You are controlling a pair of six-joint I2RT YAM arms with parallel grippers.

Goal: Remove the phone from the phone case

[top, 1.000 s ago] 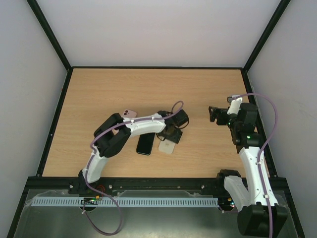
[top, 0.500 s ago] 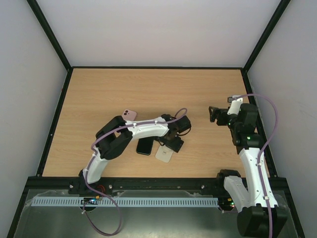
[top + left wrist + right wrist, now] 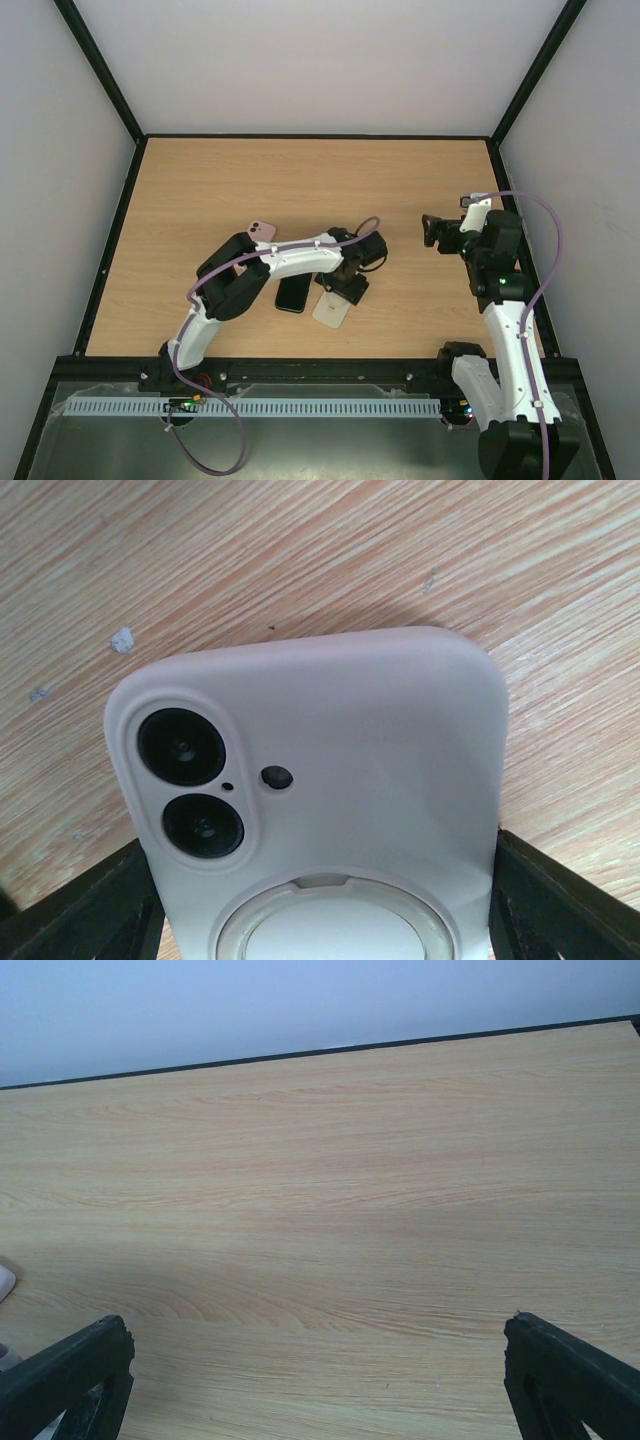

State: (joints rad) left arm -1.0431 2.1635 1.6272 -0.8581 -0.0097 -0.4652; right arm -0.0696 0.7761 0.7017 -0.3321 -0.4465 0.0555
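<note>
At the left of the overhead view, a small pink phone with a camera block (image 3: 261, 231) lies on the light wood-grain worktop (image 3: 220, 180), close against the left arm's elbow. Just to its lower right, a slim black slab-shaped handset (image 3: 292, 293) lies flat and on its own.

Just beside that, near the middle of the frame, is the pale silicone phone case (image 3: 331, 308), back side up. The left pincer (image 3: 340, 293) is at its upper end. In the left wrist view its two black fingers (image 3: 85, 910) sit flush against the case's long sides, so we read the left pincer as grasping the case across its width. Two dark lenses show through the camera cut-out, so we judge the phone (image 3: 181, 746) is seated inside. A round ring is set into the case's back.

The shell looks matte, soft and grippy, and it will probably flex rather than slide. The phone inside is rigid, fairly light and glass-fronted, so it should not be pried hard or dropped. Squeezing the sides only locks the phone in. We would sooner peel a corner lip back, or push through the camera opening while the shell is pinned down.

At the right of the overhead view, the right pincer (image 3: 428, 231) hovers well apart from the case. Its fingers are spread wide and hold nothing.
</note>
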